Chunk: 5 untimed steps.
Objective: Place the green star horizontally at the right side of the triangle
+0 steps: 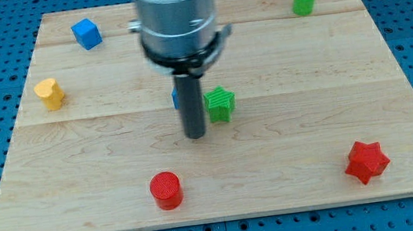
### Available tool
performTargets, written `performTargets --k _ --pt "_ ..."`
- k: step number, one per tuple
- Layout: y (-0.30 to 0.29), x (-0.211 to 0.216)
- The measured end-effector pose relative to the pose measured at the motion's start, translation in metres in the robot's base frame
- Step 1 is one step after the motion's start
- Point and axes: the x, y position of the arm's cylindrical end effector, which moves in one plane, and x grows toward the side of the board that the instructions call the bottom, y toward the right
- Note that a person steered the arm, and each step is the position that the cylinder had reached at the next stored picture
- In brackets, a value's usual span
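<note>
Tabletop (pixel 393 92) of pale wooden planks, with visible grain and seams running across, lies on a blue perforated base. It carries seven small ribbed plastic blocks, which look 3D-printed.

Progress, as I judge it: the green star (pixel 220 103) sits near the middle of the tabletop, just to the right of a blue block (pixel 176 97) that is mostly hidden behind my rod. That blue block is presumably the triangle, though its shape cannot be made out. The star is already close on its right side and roughly level with it, so the task looks nearly done. At most a small nudge to even the row and a withdrawal remain.

The arm ends in a grey cylindrical housing with a dark collar, from which the straight dark rod descends. The end effector is that bare rod, with nothing to spread or pinch. My tip (pixel 196 136) rests just left of and below the green star, close to it; whether they touch I cannot tell.

The other blocks:
- red star (pixel 367 160), near the bottom right corner
- red cylinder (pixel 166 190), near the bottom edge
- blue cube (pixel 87 33), near the top left corner
- yellow block (pixel 50 93), by the left edge, shape unclear
- green block (pixel 304 0), near the top right corner, looking roughly cylindrical
</note>
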Motion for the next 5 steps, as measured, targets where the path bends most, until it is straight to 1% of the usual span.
performTargets --k 1,2,4,5 --pt "0.004 -0.017" --pt "0.058 -0.035" --pt "0.157 -0.047" --pt "0.197 -0.048"
